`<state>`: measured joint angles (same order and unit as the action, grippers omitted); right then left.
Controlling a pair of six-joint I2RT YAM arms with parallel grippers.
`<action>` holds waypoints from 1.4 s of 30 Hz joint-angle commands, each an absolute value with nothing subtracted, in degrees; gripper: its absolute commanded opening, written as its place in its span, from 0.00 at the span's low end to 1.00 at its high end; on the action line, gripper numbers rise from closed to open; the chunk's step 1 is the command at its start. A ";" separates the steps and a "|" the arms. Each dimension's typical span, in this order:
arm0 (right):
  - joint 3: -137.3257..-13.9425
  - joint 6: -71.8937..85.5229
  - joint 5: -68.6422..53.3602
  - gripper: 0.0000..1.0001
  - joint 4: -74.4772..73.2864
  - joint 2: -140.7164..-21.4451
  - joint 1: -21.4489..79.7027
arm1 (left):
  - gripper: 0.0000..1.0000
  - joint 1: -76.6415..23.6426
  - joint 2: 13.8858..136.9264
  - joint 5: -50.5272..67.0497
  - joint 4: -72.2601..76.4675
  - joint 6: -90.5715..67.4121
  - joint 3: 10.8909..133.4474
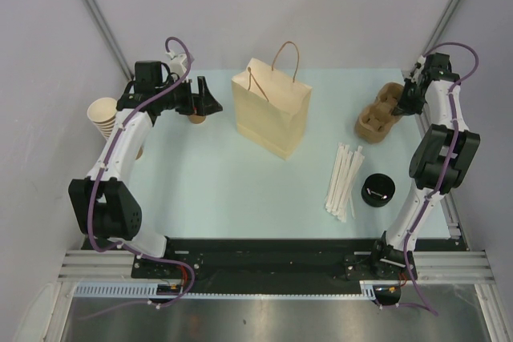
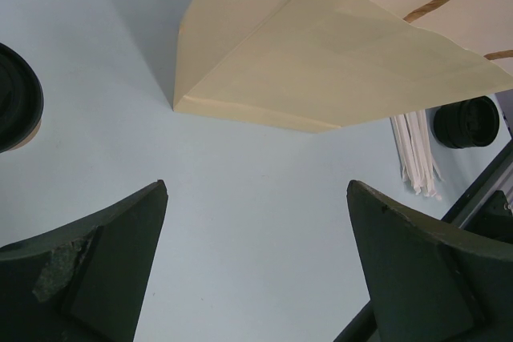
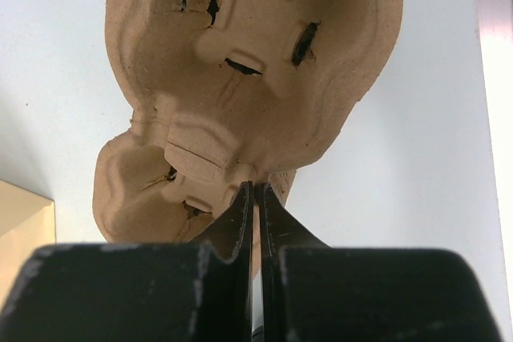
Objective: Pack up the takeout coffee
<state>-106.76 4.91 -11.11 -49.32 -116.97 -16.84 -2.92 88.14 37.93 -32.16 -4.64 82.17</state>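
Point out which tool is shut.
The right tool, pinched tight on the carrier's rim; the left tool stands wide open, holding nothing.

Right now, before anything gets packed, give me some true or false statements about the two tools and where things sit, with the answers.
1. The right tool is closed on the near rim of the carrier tray. True.
2. The left tool is clamped on a cup. False: it is wide open and holds nothing.
3. The black lids sit just right of the white straws. True.
4. The carrier tray is already inside the paper bag. False: it is outside the bag, off to its right.
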 commanded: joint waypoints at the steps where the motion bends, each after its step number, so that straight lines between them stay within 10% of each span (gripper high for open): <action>1: -109.25 5.54 -13.27 0.00 -49.22 -115.05 -17.66 | 0.99 -2.46 87.98 39.11 -30.85 -5.01 82.44; 34: -106.17 11.95 -35.50 0.00 -44.21 -112.24 -26.28 | 1.00 -2.55 82.71 40.61 -24.89 -4.49 84.28; 42: -104.33 12.22 -36.91 0.00 -43.51 -112.94 -26.46 | 1.00 -15.10 86.03 31.13 -28.64 7.64 103.95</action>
<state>-104.97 11.16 -34.33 -45.34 -112.92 -26.52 -6.35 85.52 35.16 -28.75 -0.78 91.72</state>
